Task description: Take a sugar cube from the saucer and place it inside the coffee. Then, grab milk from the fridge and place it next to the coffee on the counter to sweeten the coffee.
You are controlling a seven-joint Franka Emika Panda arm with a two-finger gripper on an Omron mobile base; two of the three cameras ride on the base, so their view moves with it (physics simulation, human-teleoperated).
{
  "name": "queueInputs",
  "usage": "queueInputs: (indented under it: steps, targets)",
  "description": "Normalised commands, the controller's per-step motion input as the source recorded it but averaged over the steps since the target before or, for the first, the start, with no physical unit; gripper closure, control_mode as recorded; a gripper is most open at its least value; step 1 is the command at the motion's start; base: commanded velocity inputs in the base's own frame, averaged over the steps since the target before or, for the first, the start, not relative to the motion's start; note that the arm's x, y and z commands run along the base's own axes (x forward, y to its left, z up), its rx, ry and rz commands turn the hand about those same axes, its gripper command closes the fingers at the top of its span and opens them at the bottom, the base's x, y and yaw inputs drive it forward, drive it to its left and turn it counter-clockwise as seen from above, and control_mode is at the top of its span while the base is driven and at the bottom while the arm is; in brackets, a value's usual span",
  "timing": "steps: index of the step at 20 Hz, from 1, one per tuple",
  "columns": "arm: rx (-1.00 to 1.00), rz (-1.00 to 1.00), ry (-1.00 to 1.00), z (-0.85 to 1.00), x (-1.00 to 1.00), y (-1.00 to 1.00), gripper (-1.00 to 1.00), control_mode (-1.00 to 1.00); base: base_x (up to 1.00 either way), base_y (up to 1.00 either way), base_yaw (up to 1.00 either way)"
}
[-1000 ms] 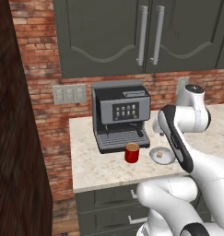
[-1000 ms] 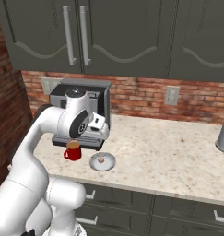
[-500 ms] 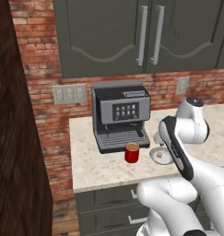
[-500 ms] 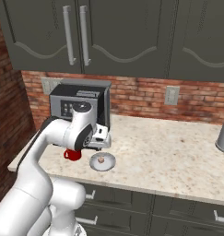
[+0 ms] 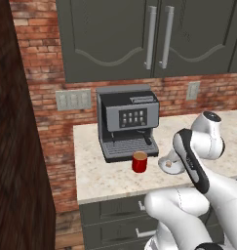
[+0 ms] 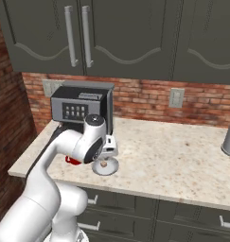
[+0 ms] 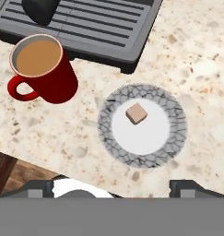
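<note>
Saucer [image 5: 177, 168] half hidden (arm [image 5: 193, 161]).

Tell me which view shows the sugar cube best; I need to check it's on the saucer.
The hand view: the sugar cube lies unobstructed near the middle of the saucer. The left base view shows a tiny speck beside the arm; the right base view shows a small tan dot.

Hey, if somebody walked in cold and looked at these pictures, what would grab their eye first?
Probably the red coffee mug on the beige counter, full of light brown liquid, just in front of the grey coffee machine. Beside it sits the saucer with the sugar cube lying a little off its centre. The claw hangs above the saucer, holding nothing.
</note>
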Motion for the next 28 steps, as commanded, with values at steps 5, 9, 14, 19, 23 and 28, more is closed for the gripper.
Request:
queueInputs:
  steps: [5, 9, 14, 19, 23, 28]
  targets:
    - [0.0, 0.19, 0.03, -0.2, 0.17, 0.0, -1.0, -1.0, 0.0, 0.0, 0.0]
    - [0.0, 0.16, 0.05, -0.22, 0.29, 0.0, -1.0, -1.0, 0.0, 0.0, 0.0]
    - [0.0, 0.1, 0.13, -0.21, 0.33, -0.01, -1.0, -1.0, 0.0, 0.0, 0.0]
    - [0.0, 0.05, 0.11, -0.19, 0.26, -0.11, -1.0, -1.0, 0.0, 0.0, 0.0]
    - [0.0, 0.06, 0.01, -0.11, 0.15, -0.13, -1.0, -1.0, 0.0, 0.0, 0.0]
    - [0.0, 0.03, 0.0, -0.24, 0.12, -0.01, -1.0, -1.0, 0.0, 0.0, 0.0]
